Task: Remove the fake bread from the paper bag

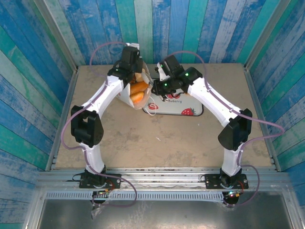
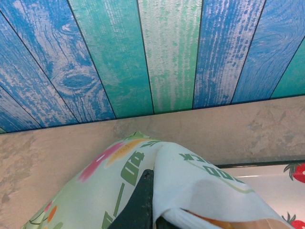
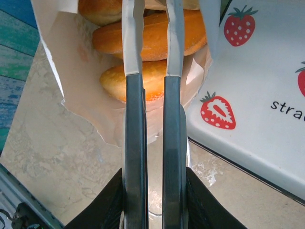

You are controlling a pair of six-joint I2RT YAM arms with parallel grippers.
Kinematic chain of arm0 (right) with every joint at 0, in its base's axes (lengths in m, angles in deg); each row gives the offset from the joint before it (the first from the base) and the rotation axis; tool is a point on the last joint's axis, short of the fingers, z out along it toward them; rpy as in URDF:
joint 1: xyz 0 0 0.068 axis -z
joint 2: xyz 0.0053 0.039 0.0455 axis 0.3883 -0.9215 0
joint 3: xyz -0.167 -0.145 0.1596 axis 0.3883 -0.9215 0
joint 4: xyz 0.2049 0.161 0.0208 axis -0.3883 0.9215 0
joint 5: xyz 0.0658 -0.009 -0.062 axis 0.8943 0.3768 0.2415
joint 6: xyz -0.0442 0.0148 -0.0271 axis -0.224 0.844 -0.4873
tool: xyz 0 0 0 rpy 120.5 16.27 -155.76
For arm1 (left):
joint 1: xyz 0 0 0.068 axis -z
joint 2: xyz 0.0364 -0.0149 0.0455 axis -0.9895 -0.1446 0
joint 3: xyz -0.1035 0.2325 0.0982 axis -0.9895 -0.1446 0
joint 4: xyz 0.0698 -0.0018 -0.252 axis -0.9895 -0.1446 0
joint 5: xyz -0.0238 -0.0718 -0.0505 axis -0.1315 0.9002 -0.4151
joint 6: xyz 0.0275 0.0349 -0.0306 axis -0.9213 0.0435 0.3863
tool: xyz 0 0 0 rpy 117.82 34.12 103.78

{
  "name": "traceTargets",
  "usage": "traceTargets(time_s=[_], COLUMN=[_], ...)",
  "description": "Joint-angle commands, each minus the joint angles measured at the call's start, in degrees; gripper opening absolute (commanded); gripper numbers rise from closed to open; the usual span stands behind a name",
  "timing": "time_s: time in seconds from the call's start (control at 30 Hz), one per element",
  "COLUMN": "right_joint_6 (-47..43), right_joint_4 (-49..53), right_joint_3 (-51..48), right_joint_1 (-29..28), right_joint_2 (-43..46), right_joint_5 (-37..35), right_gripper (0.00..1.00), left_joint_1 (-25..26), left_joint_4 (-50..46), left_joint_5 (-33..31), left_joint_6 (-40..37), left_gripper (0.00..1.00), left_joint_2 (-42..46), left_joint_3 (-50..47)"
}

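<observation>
The white paper bag point(image 1: 124, 95) is held up tilted above the back of the table, its mouth towards the tray. My left gripper point(image 1: 135, 70) is shut on the bag's printed end point(image 2: 200, 186); one dark finger point(image 2: 143, 200) presses the paper and the other is hidden under it. Orange fake bread point(image 1: 139, 88) shows in the mouth. In the right wrist view a long roll point(image 3: 190, 33) lies above a rounder bun point(image 3: 112, 78), inside the bag's wall point(image 3: 81, 90). My right gripper point(image 3: 155, 5) reaches over them into the mouth, its jaws narrowly open with the tips cut off.
The white strawberry-printed tray point(image 1: 190, 102) lies right beside the bag's mouth, its corner point(image 3: 267, 71) close to my right fingers. Blue and green plank walls enclose the table on the back and both sides. The tan tabletop point(image 1: 157, 143) stretches towards the arm bases.
</observation>
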Motion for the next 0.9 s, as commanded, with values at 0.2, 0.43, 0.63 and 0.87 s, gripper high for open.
traceTargets(time_s=[0.2, 0.43, 0.63, 0.87], right_joint_6=[-2.1, -2.7, -1.9, -2.1], right_joint_4=[-2.6, -9.8, -9.8, -7.4], right_joint_3=[-1.5, -5.1, -6.5, -11.2], right_joint_1=[-0.5, -0.5, -0.5, -0.5], right_joint_2=[5.0, 6.7, 8.1, 11.7], right_joint_5=[0.0, -0.3, -0.2, -0.3], right_gripper=[0.13, 0.14, 0.14, 0.13], left_joint_1=[-0.6, -0.6, -1.4, -3.6], left_joint_4=[-2.5, -2.8, -4.2, -6.5], left_joint_5=[1.2, 1.5, 1.5, 3.7], left_joint_6=[1.2, 0.8, 1.2, 3.0], left_gripper=[0.0, 0.0, 0.0, 0.01], left_joint_2=[-3.9, -3.2, -2.6, -2.6], left_joint_3=[3.7, 3.6, 4.5, 7.3])
